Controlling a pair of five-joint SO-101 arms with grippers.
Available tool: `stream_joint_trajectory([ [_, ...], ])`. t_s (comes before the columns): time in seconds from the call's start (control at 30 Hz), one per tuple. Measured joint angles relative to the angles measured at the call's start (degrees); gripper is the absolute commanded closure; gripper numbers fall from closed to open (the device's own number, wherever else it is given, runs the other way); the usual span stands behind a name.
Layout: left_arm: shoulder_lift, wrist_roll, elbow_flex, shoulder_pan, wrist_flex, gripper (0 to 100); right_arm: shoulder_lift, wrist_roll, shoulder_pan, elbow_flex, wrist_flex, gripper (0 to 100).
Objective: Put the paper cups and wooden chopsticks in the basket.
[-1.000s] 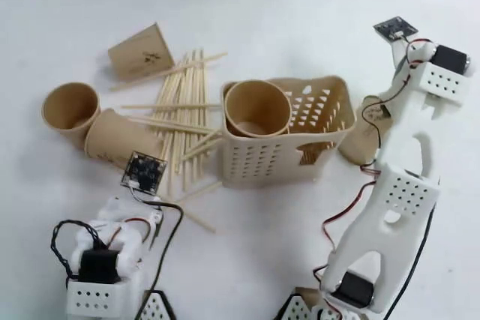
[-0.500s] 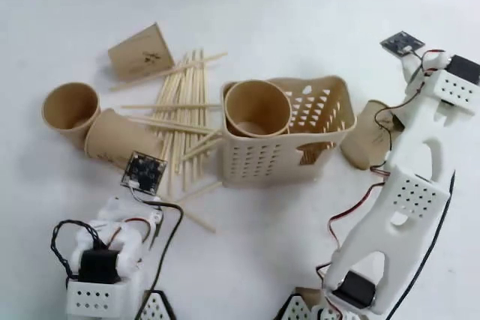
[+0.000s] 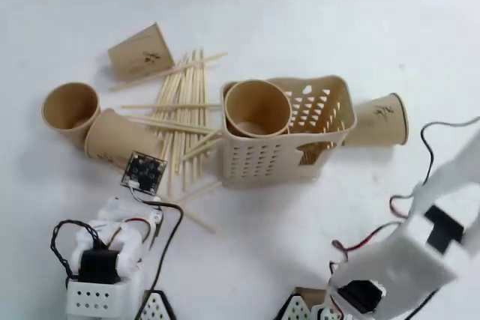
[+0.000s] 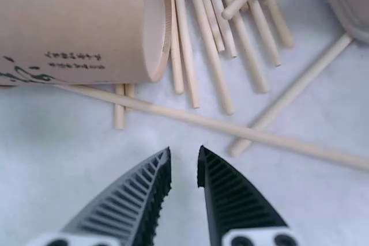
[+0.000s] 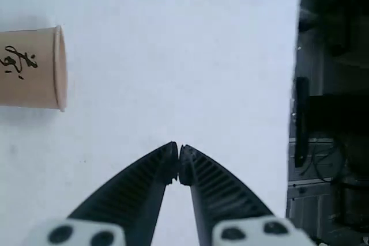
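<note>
A cream plastic basket (image 3: 315,121) stands mid-table with one paper cup (image 3: 257,108) upright inside it. Another paper cup (image 3: 381,120) lies on its side just right of the basket; it is also the cup (image 5: 31,68) in the right wrist view. My right gripper (image 5: 177,151) is shut and empty over bare table, apart from that cup. Three more cups (image 3: 70,110) (image 3: 120,139) (image 3: 141,52) lie at the left around a pile of wooden chopsticks (image 3: 184,114). My left gripper (image 4: 183,156) is slightly open and empty, just short of a chopstick (image 4: 219,126) and a lying cup (image 4: 75,27).
The left arm (image 3: 105,256) sits at the front left and the right arm (image 3: 420,252) at the front right. The table's right edge (image 5: 300,84) runs close beside my right gripper. White table lies bare in front of the basket.
The right arm has drawn back from beside the basket toward the front right, uncovering the cup that lies there. The left arm has not moved.
</note>
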Motion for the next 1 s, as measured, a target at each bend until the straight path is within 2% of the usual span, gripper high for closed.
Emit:
stream_joint_trajectory([
  [0.23, 0.0, 0.0, 0.0, 0.0, 0.0, 90, -7.0, -2.1, 0.6, 14.6, -0.5, 98.1],
  [0.47, 0.0, 0.0, 0.0, 0.0, 0.0, 90, -7.3, -14.1, 1.1, 32.7, -11.9, 97.8],
  [0.6, 0.0, 0.0, 0.0, 0.0, 0.0, 90, -5.7, -23.7, -2.0, 41.7, -13.7, 87.5],
  [0.7, 0.0, 0.0, 0.0, 0.0, 0.0, 90, -3.5, -29.0, -6.9, 43.0, -12.7, 81.2],
  [0.9, 0.0, 0.0, 0.0, 0.0, 0.0, 90, -3.1, -32.4, -11.4, 41.2, -12.3, 87.8],
  [1.0, 0.0, 0.0, 0.0, 0.0, 0.0, 90, -3.1, -38.2, -12.1, 37.4, -14.9, 89.6],
])
